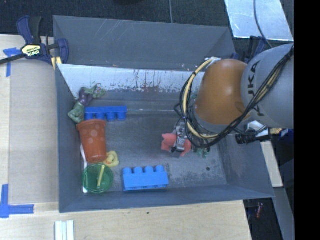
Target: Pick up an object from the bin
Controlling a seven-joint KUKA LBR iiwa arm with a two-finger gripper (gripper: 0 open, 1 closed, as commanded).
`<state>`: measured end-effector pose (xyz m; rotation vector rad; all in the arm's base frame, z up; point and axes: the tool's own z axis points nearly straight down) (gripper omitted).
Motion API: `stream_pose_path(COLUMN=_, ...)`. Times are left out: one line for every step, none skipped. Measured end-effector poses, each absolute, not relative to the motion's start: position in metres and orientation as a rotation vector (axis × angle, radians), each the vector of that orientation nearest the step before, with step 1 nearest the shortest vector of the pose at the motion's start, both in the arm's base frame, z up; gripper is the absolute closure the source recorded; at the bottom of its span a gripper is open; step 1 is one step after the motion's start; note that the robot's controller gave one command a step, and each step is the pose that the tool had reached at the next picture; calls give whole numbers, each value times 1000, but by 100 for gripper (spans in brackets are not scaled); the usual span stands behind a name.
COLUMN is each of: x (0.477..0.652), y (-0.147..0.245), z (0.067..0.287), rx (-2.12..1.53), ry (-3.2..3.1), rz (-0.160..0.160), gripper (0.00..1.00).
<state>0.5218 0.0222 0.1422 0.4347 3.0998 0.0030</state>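
Note:
My gripper (180,134) is low in the bin's right half, below the arm's wrist. A small red and pink thing (167,142) lies on the bin floor right at the gripper's left side, touching or partly under it. A bit of red also shows just below the gripper. A blue toy brick (145,177) with four studs lies along the front wall, to the lower left of the gripper.
Along the left wall lie a green and purple toy figure (82,103), a second blue brick (105,114), an orange cup (93,140) on its side, a small yellow piece (112,159) and a green cup (97,178). The arm covers the bin's right part.

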Motion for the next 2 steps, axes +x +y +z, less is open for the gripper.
stream_pose_path(x=524, y=22, z=187, rx=433, ry=3094, rz=5, gripper=100)
stream_pose_path(x=525, y=22, z=211, rx=431, ry=3089, rz=6, gripper=100)
